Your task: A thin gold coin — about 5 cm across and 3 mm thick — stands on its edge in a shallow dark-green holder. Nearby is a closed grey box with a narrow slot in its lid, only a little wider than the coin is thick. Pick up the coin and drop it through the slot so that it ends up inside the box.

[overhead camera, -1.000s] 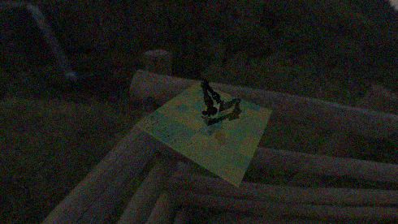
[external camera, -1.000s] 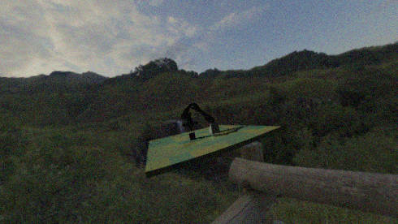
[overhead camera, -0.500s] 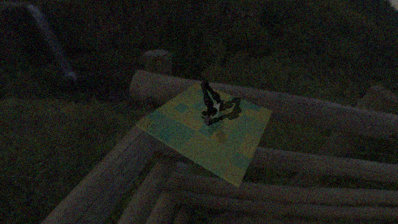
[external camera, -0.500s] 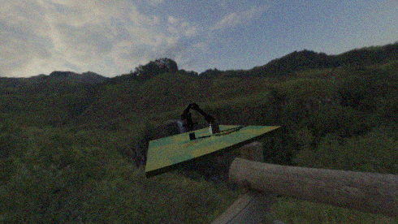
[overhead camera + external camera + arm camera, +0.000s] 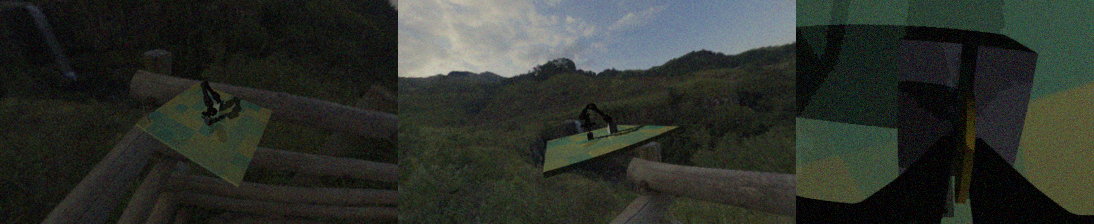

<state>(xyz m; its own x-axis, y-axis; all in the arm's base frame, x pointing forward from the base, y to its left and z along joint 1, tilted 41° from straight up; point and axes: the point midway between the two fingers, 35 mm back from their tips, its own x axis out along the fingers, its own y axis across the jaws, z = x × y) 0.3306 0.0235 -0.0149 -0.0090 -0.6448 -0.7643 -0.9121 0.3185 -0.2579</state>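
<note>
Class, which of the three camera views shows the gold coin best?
The wrist view: the coin appears edge-on as a gold strip between the dark fingers, lined up with the box's slot. The top and exterior views are too dark and distant to show it.
</note>
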